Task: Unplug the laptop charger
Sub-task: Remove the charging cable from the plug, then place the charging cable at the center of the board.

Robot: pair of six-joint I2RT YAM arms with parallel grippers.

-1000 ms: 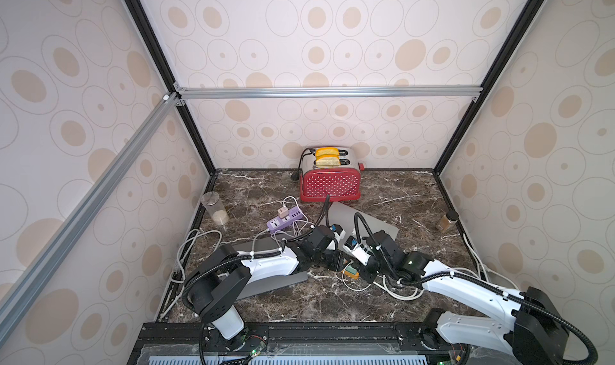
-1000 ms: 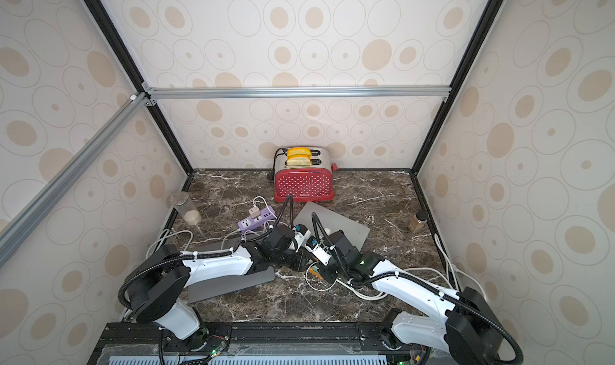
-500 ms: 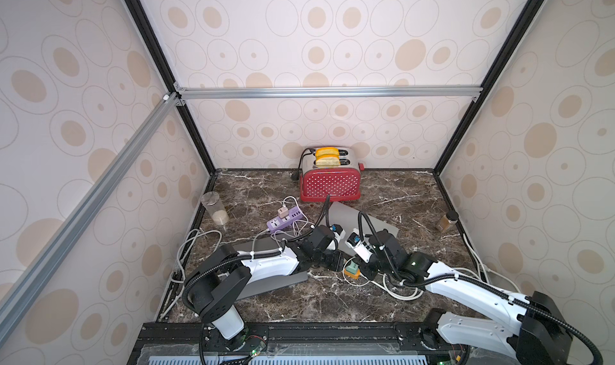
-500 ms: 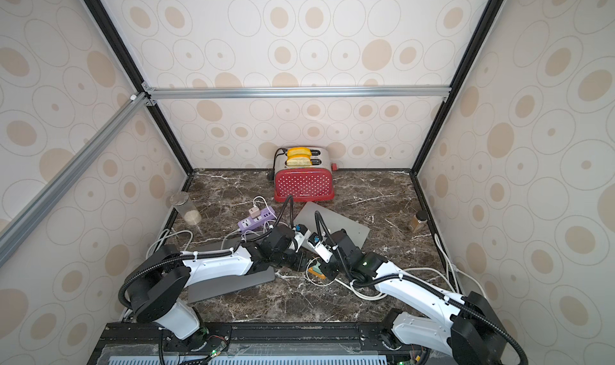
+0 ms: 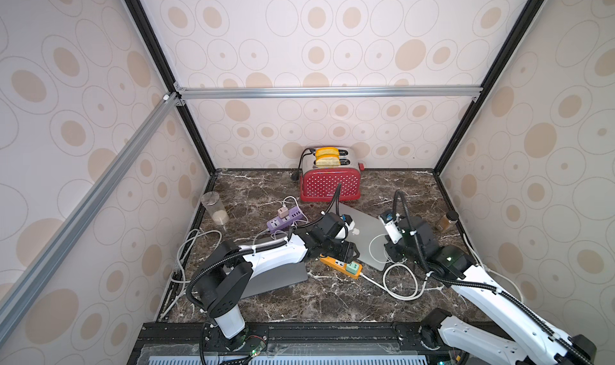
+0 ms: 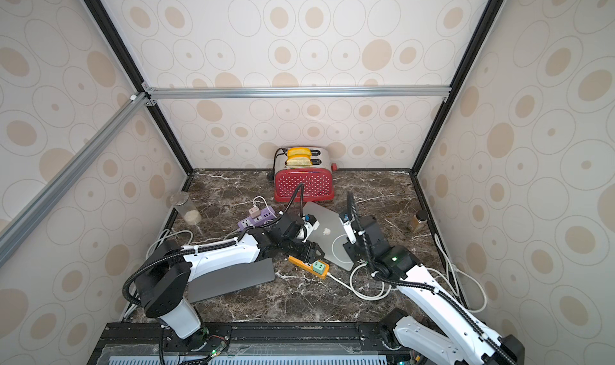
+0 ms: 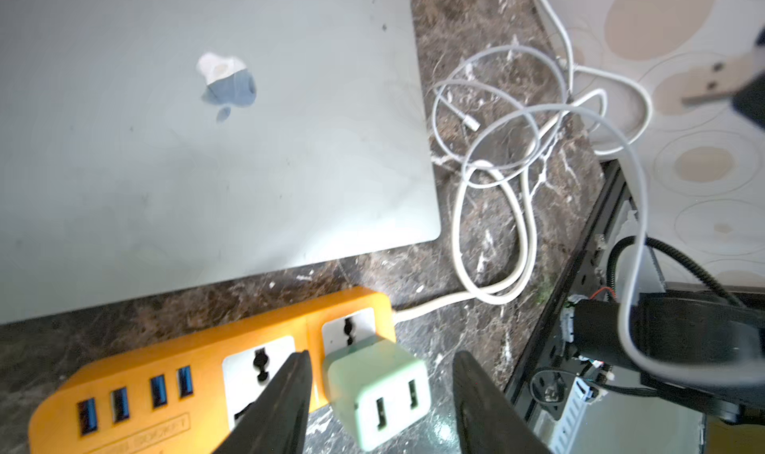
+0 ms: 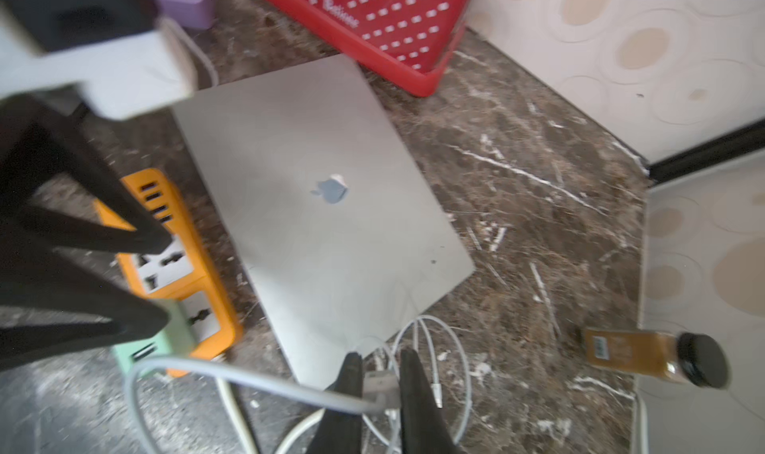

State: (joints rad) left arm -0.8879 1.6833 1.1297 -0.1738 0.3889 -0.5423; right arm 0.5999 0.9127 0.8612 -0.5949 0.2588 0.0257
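Observation:
The silver laptop lies shut on the marble table. My right gripper is shut on the laptop charger's flat grey connector, held just off the laptop's near corner. The charger's pale cable trails from it, and white loops lie on the table. My left gripper stands open astride a pale green adapter at the end socket of the orange power strip; neither finger touches it.
A red toaster stands at the back, a purple power strip left of the laptop. A glass is by the left wall, a brown jar by the right. A dark grey slab lies under my left arm.
My right gripper has drawn away to the right from the green adapter, connector still in it. My left jaws have widened around the green adapter.

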